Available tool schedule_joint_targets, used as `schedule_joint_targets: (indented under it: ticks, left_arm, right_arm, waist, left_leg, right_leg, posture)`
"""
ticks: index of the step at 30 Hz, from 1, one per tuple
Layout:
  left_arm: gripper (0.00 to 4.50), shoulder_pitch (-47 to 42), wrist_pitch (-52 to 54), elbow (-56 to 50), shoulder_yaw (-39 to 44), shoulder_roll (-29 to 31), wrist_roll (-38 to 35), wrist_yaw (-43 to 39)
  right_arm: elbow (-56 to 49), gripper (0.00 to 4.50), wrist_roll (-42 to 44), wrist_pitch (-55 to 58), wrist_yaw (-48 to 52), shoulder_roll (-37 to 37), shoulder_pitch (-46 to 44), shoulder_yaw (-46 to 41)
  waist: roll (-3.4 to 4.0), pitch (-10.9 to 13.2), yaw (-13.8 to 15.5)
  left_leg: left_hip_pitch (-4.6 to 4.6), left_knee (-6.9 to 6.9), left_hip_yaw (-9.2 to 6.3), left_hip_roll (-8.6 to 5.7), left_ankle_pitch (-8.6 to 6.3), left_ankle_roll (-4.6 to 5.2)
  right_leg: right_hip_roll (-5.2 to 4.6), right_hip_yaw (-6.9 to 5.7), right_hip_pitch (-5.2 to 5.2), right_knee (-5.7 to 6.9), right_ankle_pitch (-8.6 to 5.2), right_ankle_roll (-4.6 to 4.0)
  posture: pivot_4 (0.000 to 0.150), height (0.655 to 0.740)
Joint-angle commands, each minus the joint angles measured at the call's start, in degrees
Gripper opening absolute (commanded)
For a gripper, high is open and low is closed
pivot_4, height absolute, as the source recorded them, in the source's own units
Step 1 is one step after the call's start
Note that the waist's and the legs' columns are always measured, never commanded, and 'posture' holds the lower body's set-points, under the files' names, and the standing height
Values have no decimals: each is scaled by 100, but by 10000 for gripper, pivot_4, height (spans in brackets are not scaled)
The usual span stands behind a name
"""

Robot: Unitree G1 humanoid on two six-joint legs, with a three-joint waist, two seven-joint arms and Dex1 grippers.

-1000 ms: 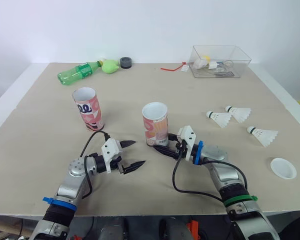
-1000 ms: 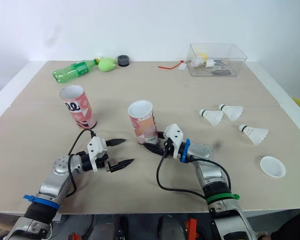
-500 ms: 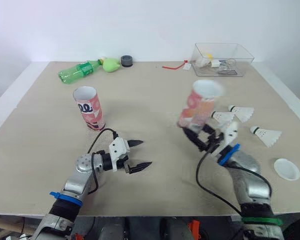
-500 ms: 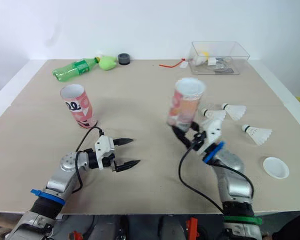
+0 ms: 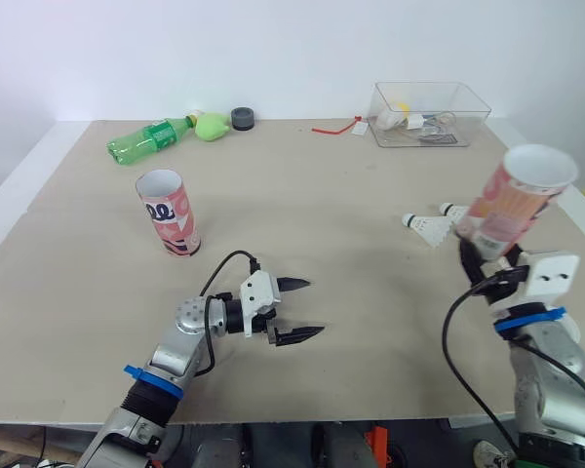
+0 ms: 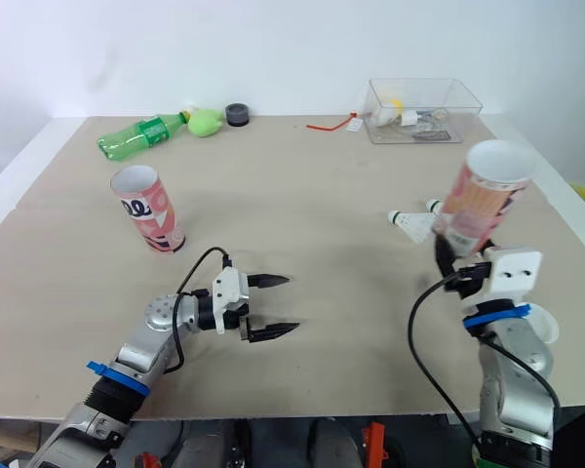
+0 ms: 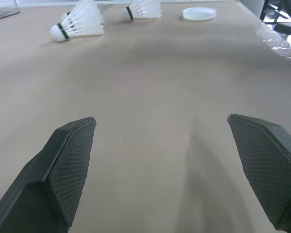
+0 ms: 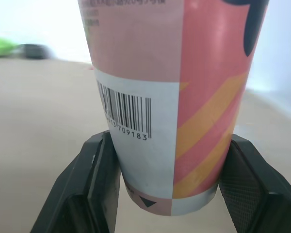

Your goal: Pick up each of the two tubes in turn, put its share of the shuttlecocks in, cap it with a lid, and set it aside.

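My right gripper [image 5: 486, 263] is shut on the base of a pink open-topped tube [image 5: 515, 200], held tilted in the air over the table's right side. In the right wrist view its black fingers [image 8: 94, 187] press both sides of the tube [image 8: 169, 97]. A second pink tube [image 5: 168, 212] stands upright at the left. My left gripper [image 5: 307, 310] hovers open and holds nothing near the table's front middle. One shuttlecock [image 5: 426, 227] lies just left of the held tube, and another [image 5: 451, 210] is partly hidden behind it. The left wrist view shows shuttlecocks [image 7: 80, 26] and a white lid [image 7: 199, 13] far ahead.
A green bottle [image 5: 152, 139], a green object [image 5: 214, 127] and a black roll [image 5: 243, 119] lie along the far left edge. A clear box [image 5: 427, 115] with small items stands at the far right, with a red cord [image 5: 336, 131] beside it.
My right gripper lifted the tube off the table's middle and carried it up and to the right. My left gripper edged right, still open.
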Motion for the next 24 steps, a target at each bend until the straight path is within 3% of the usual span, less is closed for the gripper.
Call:
schedule_joint_targets:
  ticks: [1, 9, 24]
  left_arm:
    - [45000, -61, 21, -66, -40, -15, -30, -77]
    - [45000, -542, 249, 67, -144, -256, -167, -333]
    - [45000, -1141, 283, 438, -139, -383, -162, -815]
  right_arm:
    - [-269, 27439, -53, -181, -442, -153, 65, -559]
    - [325, 27439, -15, -299, -960, -219, 530, -1372]
    - [2375, 27439, 253, -793, -1483, -528, 76, -1986]
  waist:
    - [0, 0, 0]
    - [0, 0, 7]
    - [8, -4, -6]
  left_leg:
    - [0, -1, 3, 0, 0, 0]
    - [3, -6, 13, -6, 0, 1]
    - [48, -29, 37, -12, 2, 5]
  right_leg:
    - [1, 4, -1, 0, 0, 0]
    - [1, 20, -3, 0, 0, 2]
    - [28, 88, 1, -1, 1, -14]
  posture:
    - [1500, 7400]
    - [1500, 7400]
    - [1500, 7400]
